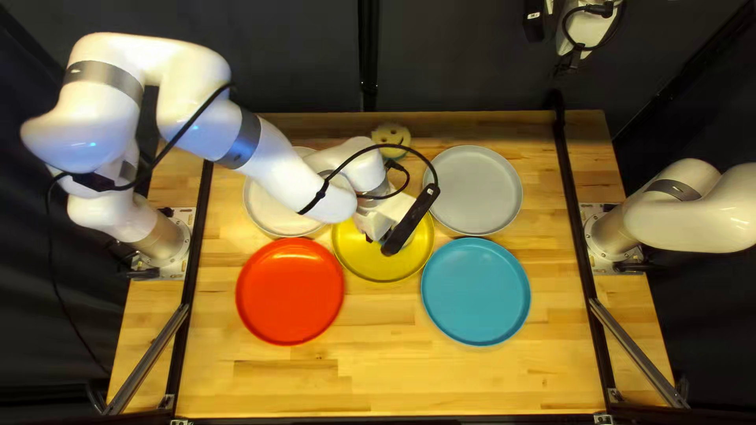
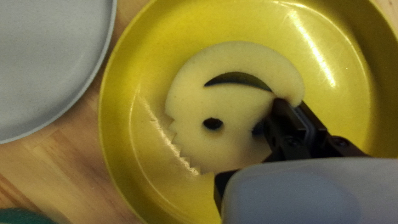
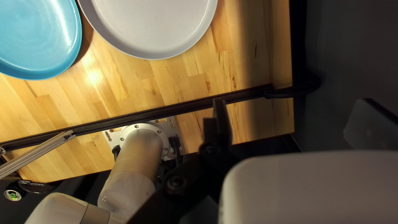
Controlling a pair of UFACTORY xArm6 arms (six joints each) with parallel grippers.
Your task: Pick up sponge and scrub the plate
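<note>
A pale yellow smiley-face sponge [image 2: 224,109] lies flat inside the yellow plate [image 2: 140,77], which sits at the table's middle [image 1: 407,265]. My left gripper [image 2: 278,107] is shut on the sponge's edge, beside one of its eye holes. In the top left view the left gripper [image 1: 378,236] hangs over the yellow plate and hides the sponge. My right gripper [image 3: 292,124] is open and empty, raised near the table's far edge, toward the right.
Around the yellow plate stand an orange plate [image 1: 289,289], a blue plate [image 1: 475,289], a grey plate [image 1: 478,189] and a white plate [image 1: 266,212]. A second smiley sponge [image 1: 391,139] lies near the far edge. Bare wood spans the near side.
</note>
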